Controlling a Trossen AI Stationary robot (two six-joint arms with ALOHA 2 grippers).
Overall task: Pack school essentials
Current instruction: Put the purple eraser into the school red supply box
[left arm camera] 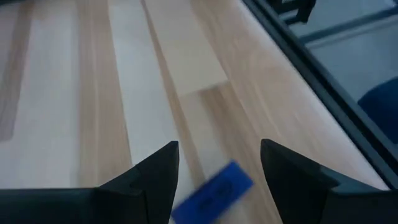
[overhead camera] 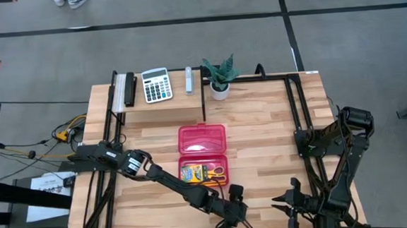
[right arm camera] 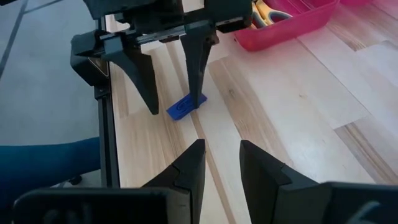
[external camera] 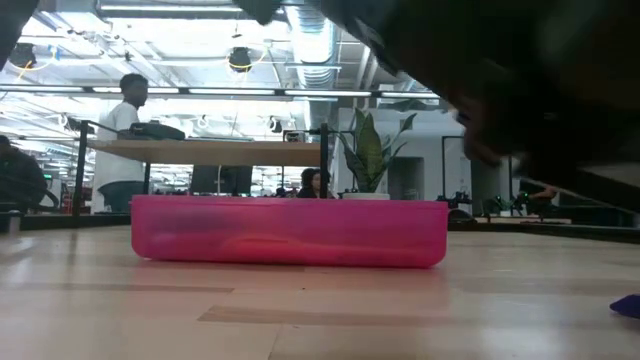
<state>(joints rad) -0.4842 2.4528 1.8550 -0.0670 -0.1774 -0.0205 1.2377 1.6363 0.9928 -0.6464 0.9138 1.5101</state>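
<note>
Eraser (left arm camera: 214,191) sits between our left gripper's (left arm camera: 217,168) open jaws; we centre, drop straight, then close, right gripper (right arm camera: 221,158) idle, part open.

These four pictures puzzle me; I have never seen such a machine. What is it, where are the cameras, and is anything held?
It is a robot with two dark arms at a wooden table. One camera looks down from above, one sits at table height, and one rides on each wrist. An open pink plastic case holds a crayon box and yellow-handled scissors. Behind it stand a white calculator and a small potted plant. The left hand hangs open over a small blue eraser, not gripping it. The right hand waits nearby, holding nothing.
</note>
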